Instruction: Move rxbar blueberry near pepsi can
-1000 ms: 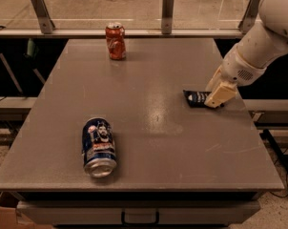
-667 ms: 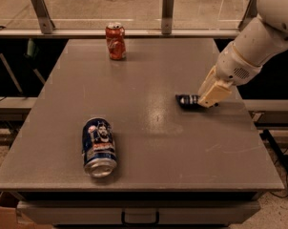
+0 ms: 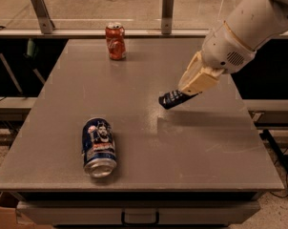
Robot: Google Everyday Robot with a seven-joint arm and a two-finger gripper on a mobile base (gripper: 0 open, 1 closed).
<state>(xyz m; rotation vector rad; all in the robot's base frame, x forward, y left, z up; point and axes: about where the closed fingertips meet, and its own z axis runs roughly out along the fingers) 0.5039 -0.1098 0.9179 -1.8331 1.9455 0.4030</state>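
The rxbar blueberry (image 3: 171, 99), a small dark navy bar with white lettering, is held tilted above the table, right of centre. My gripper (image 3: 188, 90) is shut on its right end, with the cream fingers (image 3: 196, 78) reaching down from the white arm at the upper right. The pepsi can (image 3: 98, 147), dark blue with a man's face and a silver end, lies on its side near the table's front left, well apart from the bar.
An orange-red can (image 3: 116, 41) stands upright at the back left of the grey table (image 3: 182, 156). Two metal posts (image 3: 167, 9) and a rail run along the far edge. Floor and cables lie beyond the table's sides.
My gripper has lifted the bar off the table and carried it left toward the middle. Both cans stay where they were.
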